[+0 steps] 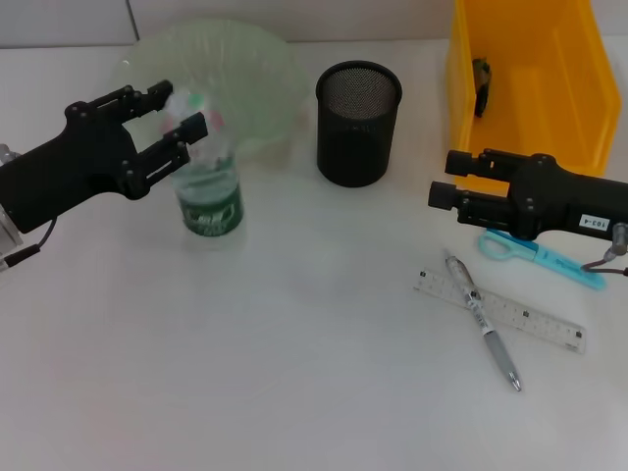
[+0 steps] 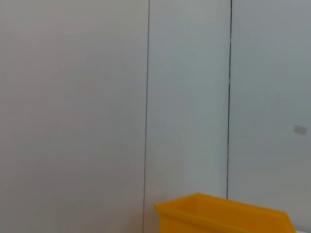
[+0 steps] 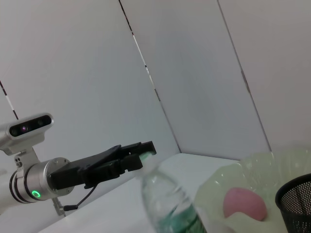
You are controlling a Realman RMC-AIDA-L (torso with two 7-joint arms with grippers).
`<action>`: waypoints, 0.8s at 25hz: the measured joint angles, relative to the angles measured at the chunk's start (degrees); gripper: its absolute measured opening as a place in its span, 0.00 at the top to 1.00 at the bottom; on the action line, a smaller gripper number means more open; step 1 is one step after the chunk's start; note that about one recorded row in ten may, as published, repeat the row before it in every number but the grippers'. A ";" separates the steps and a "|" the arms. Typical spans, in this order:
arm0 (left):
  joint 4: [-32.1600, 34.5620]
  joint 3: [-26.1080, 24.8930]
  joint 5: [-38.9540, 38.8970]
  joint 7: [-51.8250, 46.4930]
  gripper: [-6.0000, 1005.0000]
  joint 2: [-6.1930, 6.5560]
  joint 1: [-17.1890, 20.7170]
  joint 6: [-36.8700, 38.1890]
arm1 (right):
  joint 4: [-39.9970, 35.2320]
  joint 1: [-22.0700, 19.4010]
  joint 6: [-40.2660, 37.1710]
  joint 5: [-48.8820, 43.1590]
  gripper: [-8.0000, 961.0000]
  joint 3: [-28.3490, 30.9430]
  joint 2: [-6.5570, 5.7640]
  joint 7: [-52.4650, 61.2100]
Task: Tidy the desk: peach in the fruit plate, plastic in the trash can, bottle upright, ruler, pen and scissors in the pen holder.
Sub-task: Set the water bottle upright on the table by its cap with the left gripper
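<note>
The clear bottle [image 1: 208,191] with a green label stands upright at the left. Its top sits between the spread fingers of my left gripper [image 1: 186,108], which is open. The right wrist view shows that gripper [image 3: 146,148] by the bottle [image 3: 167,208]. The peach [image 3: 244,204] lies in the pale green fruit plate [image 1: 255,59]. Ruler [image 1: 500,309], pen [image 1: 483,319] and blue scissors [image 1: 540,255] lie on the table at the right. My right gripper [image 1: 444,180] hovers open and empty well above the table. The black mesh pen holder [image 1: 358,123] stands in the middle.
The yellow trash can [image 1: 520,78] stands at the back right, close behind my right arm, with a small dark thing [image 1: 481,83] inside. The left wrist view shows only a wall and the trash can's rim [image 2: 223,208]. Bare white table spreads across the front.
</note>
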 joint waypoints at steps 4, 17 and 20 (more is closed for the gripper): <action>-0.93 -0.23 0.00 0.01 0.44 0.07 -0.21 0.08 | 0.03 0.10 0.03 0.00 0.34 -0.03 0.00 -0.22; -1.09 -2.41 -2.66 -0.43 0.39 0.17 0.92 4.37 | 0.03 -0.02 -0.28 0.09 0.35 0.60 0.00 -0.30; -1.12 -5.27 -2.80 -3.59 0.39 0.63 1.42 8.47 | -0.07 -0.33 -0.40 1.68 0.35 0.81 0.00 -0.31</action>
